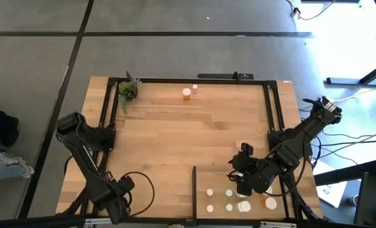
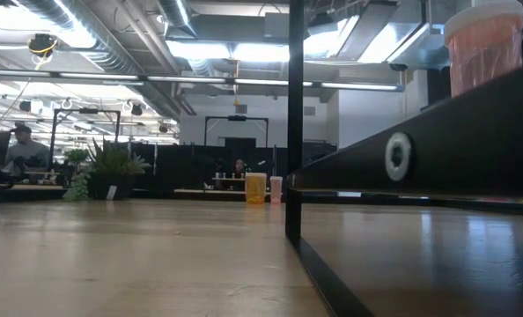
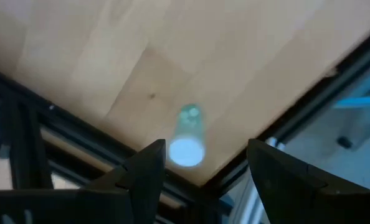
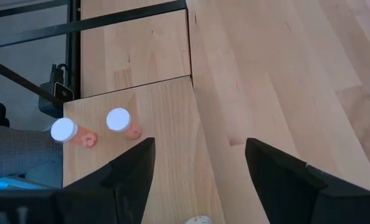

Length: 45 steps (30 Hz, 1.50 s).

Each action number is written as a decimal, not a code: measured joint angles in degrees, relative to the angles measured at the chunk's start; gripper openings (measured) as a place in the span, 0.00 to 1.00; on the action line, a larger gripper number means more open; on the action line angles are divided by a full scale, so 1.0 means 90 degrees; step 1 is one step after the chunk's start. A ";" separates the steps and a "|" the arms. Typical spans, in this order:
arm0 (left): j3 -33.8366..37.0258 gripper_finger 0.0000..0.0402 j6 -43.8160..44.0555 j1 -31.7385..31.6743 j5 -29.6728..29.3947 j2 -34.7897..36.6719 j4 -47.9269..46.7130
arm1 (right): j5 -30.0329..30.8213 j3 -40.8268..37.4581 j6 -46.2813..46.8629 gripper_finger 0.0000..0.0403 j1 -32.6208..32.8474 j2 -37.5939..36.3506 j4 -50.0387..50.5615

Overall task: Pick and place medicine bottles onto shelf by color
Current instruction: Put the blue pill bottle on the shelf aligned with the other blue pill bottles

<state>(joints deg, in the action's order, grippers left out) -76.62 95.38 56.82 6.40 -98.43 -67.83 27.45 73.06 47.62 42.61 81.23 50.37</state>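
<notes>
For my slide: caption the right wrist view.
Right tool open and empty above the shelf, two white-capped orange bottles standing near its corner.

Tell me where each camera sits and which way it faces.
High: overhead, straight down on the table; both arms show.
Low: tabletop height, level across to the room; no arm shows.
Left wrist: over a greenish bottle; left pincer shows.
Right wrist: over the shelf; right pincer shows.
Shared: high and low both see the orange bottle.
</notes>
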 joint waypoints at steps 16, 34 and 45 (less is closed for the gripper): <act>0.0005 0.55 0.0247 0.0182 0.0250 -0.0501 -0.0254 | 0.0160 0.0000 -0.0012 0.62 0.0000 0.0000 0.0001; 0.0005 0.55 0.1218 0.0588 0.0094 -0.0499 -0.0216 | 0.0162 0.0000 -0.0012 0.62 0.0000 0.0000 0.0002; 0.0107 0.55 0.1225 0.0576 -0.0119 -0.0491 -0.0048 | 0.0162 0.0000 -0.0012 0.62 0.0000 0.0000 0.0002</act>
<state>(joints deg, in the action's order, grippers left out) -75.66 106.41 62.00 5.33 -102.84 -68.27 28.91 73.06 47.51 42.61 81.23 50.39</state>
